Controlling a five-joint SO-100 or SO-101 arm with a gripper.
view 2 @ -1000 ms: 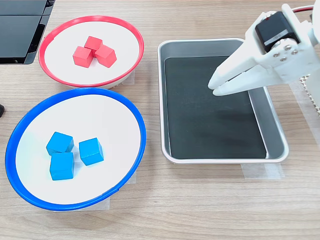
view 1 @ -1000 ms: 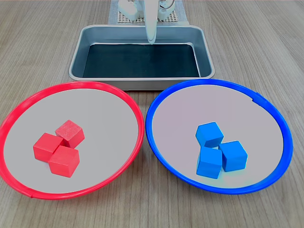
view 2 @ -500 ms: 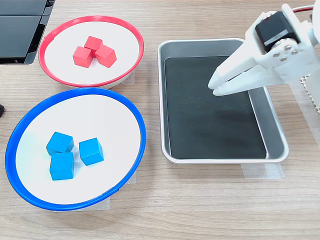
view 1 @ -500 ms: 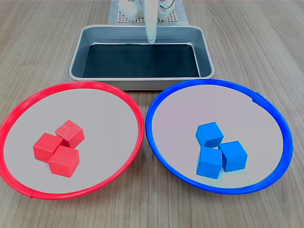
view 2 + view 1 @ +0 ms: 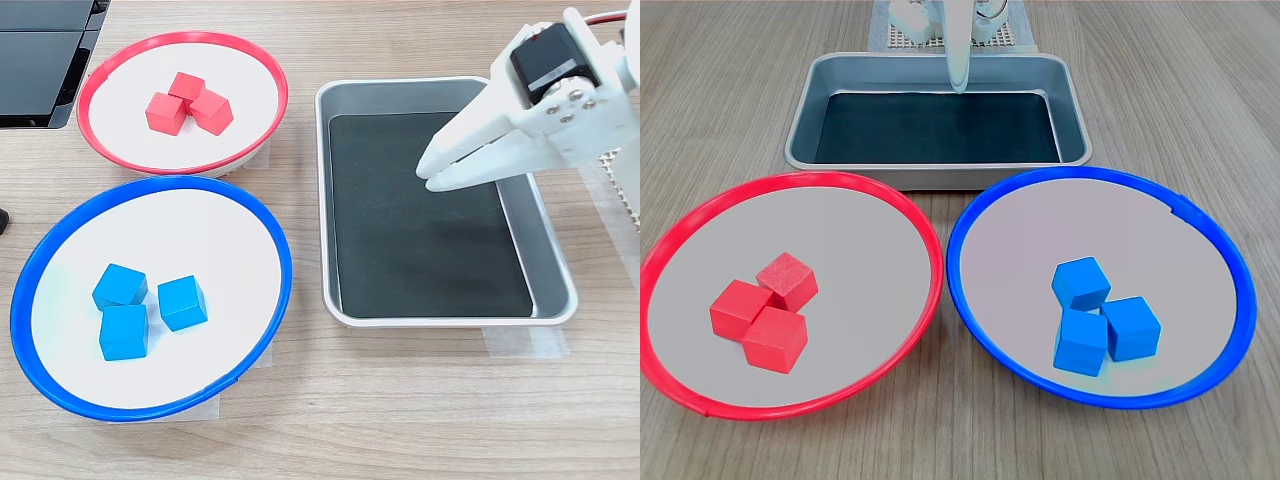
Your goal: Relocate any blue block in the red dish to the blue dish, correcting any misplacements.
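Nothing changed over the last second. Gripper (image 5: 428, 172) closed, empty, above the tray (image 5: 548, 262); blue blocks (image 5: 160, 304) in the blue dish (image 5: 262, 240), red dish (image 5: 105, 62) far off. Sorting looks finished.

No text, label, brand, number or sign could be read on anything that either exterior view showed at this moment.

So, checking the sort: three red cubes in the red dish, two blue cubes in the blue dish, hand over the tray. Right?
Not quite: the blue dish holds three blue cubes, as the second exterior view shows. The red dish does hold three red cubes, and the hand is over the tray.
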